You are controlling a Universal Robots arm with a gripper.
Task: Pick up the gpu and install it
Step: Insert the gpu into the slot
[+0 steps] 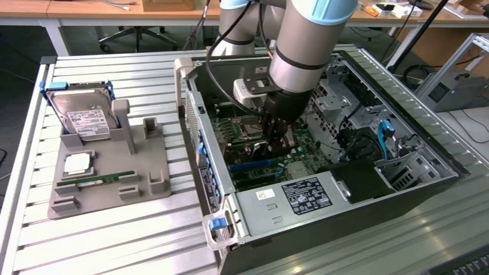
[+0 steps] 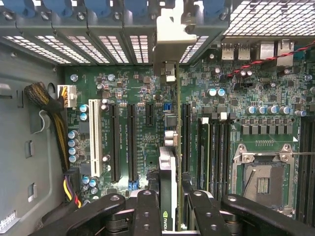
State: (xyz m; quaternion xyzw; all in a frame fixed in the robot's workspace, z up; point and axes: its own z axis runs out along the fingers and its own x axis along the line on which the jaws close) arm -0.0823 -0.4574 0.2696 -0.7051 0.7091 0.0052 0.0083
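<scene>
Fingers (image 2: pixel 146 211) of the gripper (image 2: pixel 168 191) stand about half closed, clamping the gpu (image 2: pixel 167 162) edge-on between them. The card is inside the computer case (image 1: pixel 200 123) on the table's right half, over the motherboard (image 2: pixel 123 88) slots, with its silver bracket (image 2: pixel 170 39) at the case's rear wall.

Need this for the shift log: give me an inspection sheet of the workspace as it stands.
Surface: slatted metal table, with the open computer case lying on it.
Job's things: gpu edge-on over the motherboard, silver bracket toward the case wall; whether it is seated cannot be told.
Clutter: grey fixture tray holding hard drive, memory stick and processor chip.
Grippers: gripper inside the case, shut on the gpu.
Cables: yellow-black bundle beside the board; blue cable in the case.
Surroundings: desks and office chair behind the table.
</scene>
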